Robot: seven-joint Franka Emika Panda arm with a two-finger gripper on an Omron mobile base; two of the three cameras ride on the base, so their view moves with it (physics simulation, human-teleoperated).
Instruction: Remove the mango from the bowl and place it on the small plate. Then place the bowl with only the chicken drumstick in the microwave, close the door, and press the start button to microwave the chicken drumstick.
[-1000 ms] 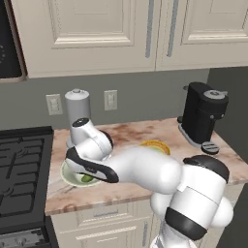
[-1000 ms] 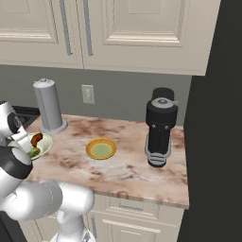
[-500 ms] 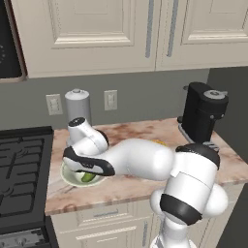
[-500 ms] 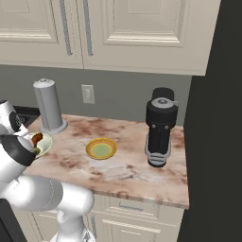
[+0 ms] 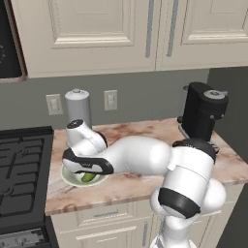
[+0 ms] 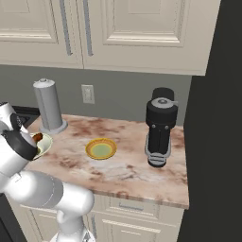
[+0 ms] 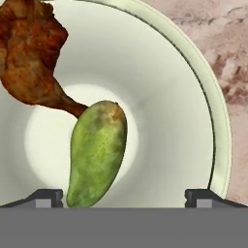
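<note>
1. While the arm bends low at left of the left base view, its gripper (image 7: 124,196) hangs spread wide over the bowl (image 7: 193,101).
2. At centre of the hand view, the mango (image 7: 97,152) lies between the fingertips (image 7: 46,196), touching the chicken drumstick (image 7: 31,60) at upper left.
3. Mid-frame in the right base view, the small plate (image 6: 100,149) sits on the counter (image 6: 127,165).

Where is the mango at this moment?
The mango lies inside the bowl, its top end touching the chicken drumstick's thin bone end; in the hand view it sits nearer the claw's left tip.
</note>
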